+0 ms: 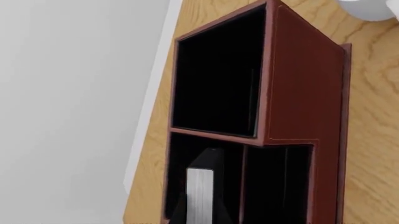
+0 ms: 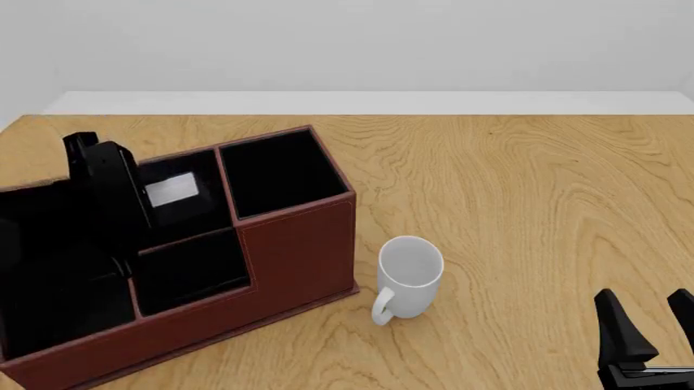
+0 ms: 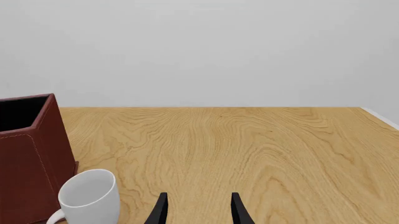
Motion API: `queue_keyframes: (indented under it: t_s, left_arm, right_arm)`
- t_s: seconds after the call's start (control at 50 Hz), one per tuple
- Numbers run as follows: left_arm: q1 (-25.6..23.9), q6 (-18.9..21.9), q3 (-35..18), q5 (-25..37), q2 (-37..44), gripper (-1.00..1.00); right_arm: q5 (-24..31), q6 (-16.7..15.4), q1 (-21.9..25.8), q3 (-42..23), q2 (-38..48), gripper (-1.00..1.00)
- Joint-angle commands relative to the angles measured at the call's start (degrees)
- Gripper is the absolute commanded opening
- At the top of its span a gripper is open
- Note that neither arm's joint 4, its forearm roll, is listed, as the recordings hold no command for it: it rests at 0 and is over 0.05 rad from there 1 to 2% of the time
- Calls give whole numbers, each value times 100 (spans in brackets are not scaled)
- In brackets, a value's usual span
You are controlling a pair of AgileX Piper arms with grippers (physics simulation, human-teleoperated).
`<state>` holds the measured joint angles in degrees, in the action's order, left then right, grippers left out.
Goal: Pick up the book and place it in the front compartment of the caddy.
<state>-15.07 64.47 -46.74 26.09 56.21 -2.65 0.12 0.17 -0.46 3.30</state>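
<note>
The caddy (image 2: 295, 248) is a reddish-brown box with black compartments at the table's left; its wall also shows in the left wrist view (image 1: 305, 93) and the right wrist view (image 3: 28, 172). The book (image 1: 200, 193), black with a pale page-edge band, sits low in the left wrist view, inside the opening of a small compartment. From the front, the book (image 2: 171, 191) is at the middle rear compartment. My left gripper (image 2: 146, 199) reaches over the caddy, shut on the book; its dark fingers merge with the black interior. My right gripper (image 2: 651, 329) (image 3: 198, 211) hangs open near the front right.
A white mug (image 2: 410, 276) stands upright just right of the caddy, also seen in the right wrist view (image 3: 90, 198) and the left wrist view (image 1: 371, 7). The wooden table (image 2: 521, 187) stretches right of the mug. The far table edge (image 1: 146, 116) runs close behind the caddy.
</note>
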Motion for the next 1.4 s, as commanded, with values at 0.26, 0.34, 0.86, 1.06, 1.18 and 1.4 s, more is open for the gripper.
queue_keyframes:
  t_s: [0.26,0.34,0.86,1.06,1.18,1.4]
  left_arm:
    - [73,121,145,-283,73,-100]
    - [67,98,193,-321,84,-100]
    - [212,-5,239,-675,401,-100]
    - [284,20,348,-840,472,-100]
    - [310,16,368,-899,529,-100]
    - [313,-31,438,-1078,659,-100]
  right_arm:
    - [1,-2,1,0,-1,100]
    - [1,-2,0,0,-2,100]
    - [1,0,1,0,-1,100]
    - [0,1,0,0,0,100]
    - [0,0,0,0,1,100]
    - [0,0,0,0,-1,100]
